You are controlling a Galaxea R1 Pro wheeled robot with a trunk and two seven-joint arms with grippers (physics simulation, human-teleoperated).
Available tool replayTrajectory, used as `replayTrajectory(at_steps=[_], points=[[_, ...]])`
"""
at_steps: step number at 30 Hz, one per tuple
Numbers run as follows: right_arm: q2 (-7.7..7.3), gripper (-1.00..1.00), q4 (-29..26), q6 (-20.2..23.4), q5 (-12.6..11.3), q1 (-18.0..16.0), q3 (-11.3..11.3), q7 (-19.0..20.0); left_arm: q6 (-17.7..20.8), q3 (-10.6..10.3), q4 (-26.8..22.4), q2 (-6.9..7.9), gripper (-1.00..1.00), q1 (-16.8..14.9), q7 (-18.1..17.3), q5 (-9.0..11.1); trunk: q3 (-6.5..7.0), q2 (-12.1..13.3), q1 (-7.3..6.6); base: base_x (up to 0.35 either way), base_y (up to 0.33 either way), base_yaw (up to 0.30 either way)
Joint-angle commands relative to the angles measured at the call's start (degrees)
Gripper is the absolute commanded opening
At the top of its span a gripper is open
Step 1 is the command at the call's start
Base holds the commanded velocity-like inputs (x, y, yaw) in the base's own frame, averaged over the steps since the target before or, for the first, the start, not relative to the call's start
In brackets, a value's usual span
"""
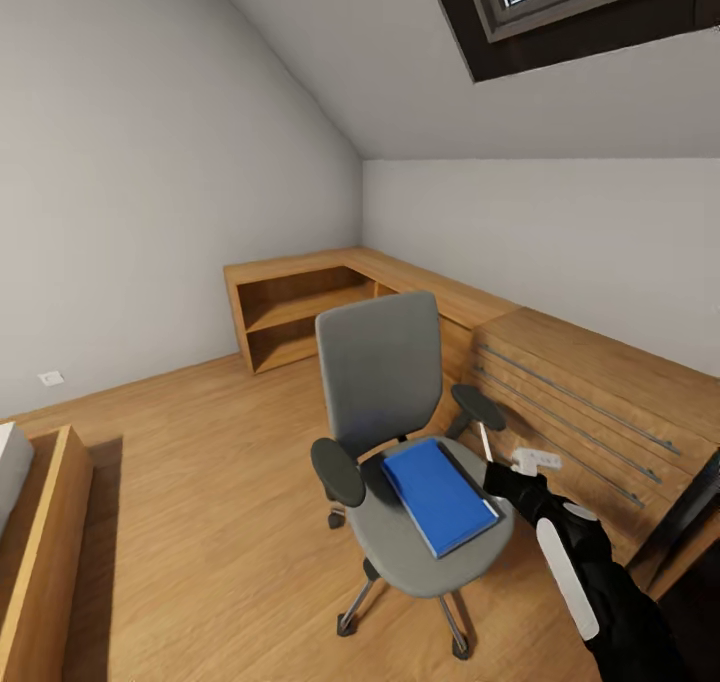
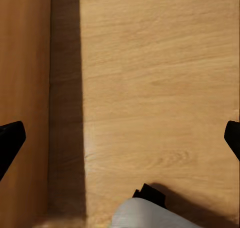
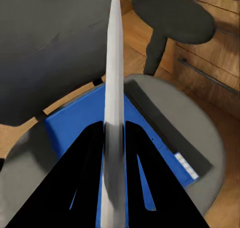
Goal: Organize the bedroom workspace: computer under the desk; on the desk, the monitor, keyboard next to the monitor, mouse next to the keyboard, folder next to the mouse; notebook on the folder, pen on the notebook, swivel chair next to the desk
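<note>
Attic bedroom: right gripper (image 3: 114, 138) pinching what seems a pen (image 3: 114, 87) above the chair's blue folder (image 1: 438, 494).

No readable text, label or number anywhere

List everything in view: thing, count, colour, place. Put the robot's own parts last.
swivel chair: one, grey with black armrests, on the wood floor beside the drawers
folder: one, blue, lying flat on the chair seat
pen: one, white, clamped in the right hand above the folder
shelf unit: one, wooden, in the far corner
drawers: one wooden unit with grey handles, along the right wall
skylight: one, dark frame, in the sloped ceiling
right hand: one, black, shut on the pen
left hand: one, black fingertips, wide apart over the floor
</note>
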Motion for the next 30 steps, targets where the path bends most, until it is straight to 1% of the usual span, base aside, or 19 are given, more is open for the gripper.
replayTrajectory(at_steps=[1, 2, 5, 6, 10, 11, 12, 13, 15, 16, 17, 20, 25, 30], points=[[0.0, -1.0, -0.3, 0.3, -0.6, 0.1, -0.5, -0.2, -0.3, -0.4, 1.4, -0.14, 1.0, -0.1, 0.4, 0.5, 0.14, 0.4, -0.23, -0.05, 0.0, 0.0], [0.12, -1.0, -2.6, 0.3, -0.7, 1.6, -3.9, -0.3, -0.2, -0.4, 4.6, -0.55, 1.0, -1.2, 0.4, 0.5, 0.32, 0.8, -0.45, -0.004, 0.0, -0.035], [0.16, -1.0, -3.0, 0.3, -0.7, 2.2, -4.4, -0.3, -0.2, -0.4, 5.4, -0.59, 1.0, -1.3, 0.4, 0.4, 0.86, 2.0, -1.11, -0.002, 0.0, -0.138], [0.25, -1.0, -3.2, 0.2, -0.7, 2.6, -6.7, -0.2, -0.5, -0.4, 6.1, -0.59, 1.0, -1.4, 0.4, 0.4, 0.86, 2.0, -1.11, 0.0, 0.0, -0.282], [0.35, -1.0, -3.3, 0.2, -0.7, 2.6, -8.1, -0.3, -0.7, -0.4, 6.3, -0.52, 1.0, -1.4, 0.4, 0.1, 0.86, 2.0, -1.11, 0.0, -0.002, -0.291], [0.4, -1.0, -3.3, 0.2, -0.7, 2.6, -8.8, -0.3, -0.7, -0.4, 6.5, -0.51, 1.0, -1.4, 0.4, -0.4, 0.84, 2.0, -1.11, 0.0, -0.072, -0.279], [0.48, -1.0, -3.3, 0.3, -0.7, 2.6, -10.1, -0.3, -0.7, -0.3, 7.3, -0.54, 1.0, -1.4, 0.4, -1.8, 0.82, 2.0, -1.11, 0.0, -0.208, -0.143], [0.5, -1.0, -3.3, 0.3, -0.8, 2.6, -10.6, -0.3, -0.7, -0.3, 7.6, -0.57, 1.0, -1.4, 0.4, -2.5, 0.81, 2.0, -1.11, 0.0, -0.245, -0.091], [0.52, -1.0, -3.4, 0.3, -0.8, 2.6, -11.0, -0.3, -0.7, -0.3, 7.9, -0.63, 1.0, -1.4, 0.4, -3.6, 0.79, 2.0, -1.11, 0.0, -0.268, -0.06], [0.62, -1.0, -3.5, 0.3, -1.2, 2.6, -11.2, -0.2, -0.7, -0.3, 8.0, -0.66, 1.0, -1.4, 0.4, -4.4, 0.79, 2.0, -1.11, 0.0, -0.303, -0.019], [0.67, -1.0, -3.5, 0.3, -1.9, 2.6, -11.3, -0.3, -0.7, -0.3, 8.1, -0.64, 1.0, -1.4, 0.4, -4.7, 0.79, 2.0, -1.11, 0.0, -0.323, -0.01], [0.64, -1.0, -3.6, 0.3, -2.9, 2.6, -11.8, -0.3, -0.7, -0.3, 8.2, -0.63, 1.0, -1.4, 0.4, -4.9, 0.78, 2.0, -1.11, 0.06, -0.338, -0.003], [0.63, -1.0, -3.7, 0.3, -3.0, 2.6, -12.3, -0.3, -0.7, -0.3, 8.2, -0.63, 1.0, -1.4, 0.5, -4.9, 0.83, 2.0, -1.11, 0.109, -0.338, -0.034], [0.59, -1.0, -3.7, 0.3, -3.0, 2.6, -12.7, -0.3, -0.7, -0.3, 8.2, -0.62, 1.0, -1.4, 0.5, -5.0, 1.03, 2.0, -1.11, 0.121, -0.334, -0.169]])
